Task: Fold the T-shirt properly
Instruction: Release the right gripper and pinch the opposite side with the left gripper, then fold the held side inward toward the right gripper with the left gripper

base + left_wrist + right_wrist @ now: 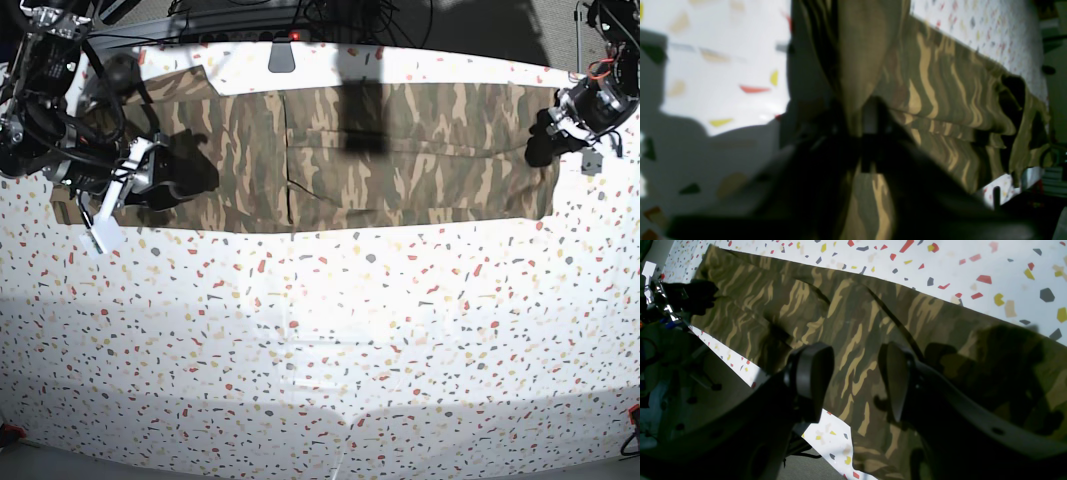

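I have the T-shirt (350, 155) lying as a long, partly folded band across the far side of the speckled bench (320, 340), running nearly the full width between my two arms. It looks light, soft and limp, so I expect it to sag and crease wherever it isn't supported, and the doubled layers could slide over each other if I pull unevenly.

My left gripper (870, 121) is pinched onto a bunch of cloth at its end of the band; in the left wrist view fabric rises between the jaws and more hangs below them. My right gripper (857, 380) hovers over the opposite end with its jaws spread wide, holding nothing, camouflage cloth showing in the gap.

I judge the best hold for the right side is the end edge, taking all layers together, so both ends lift evenly and the fold stays square.
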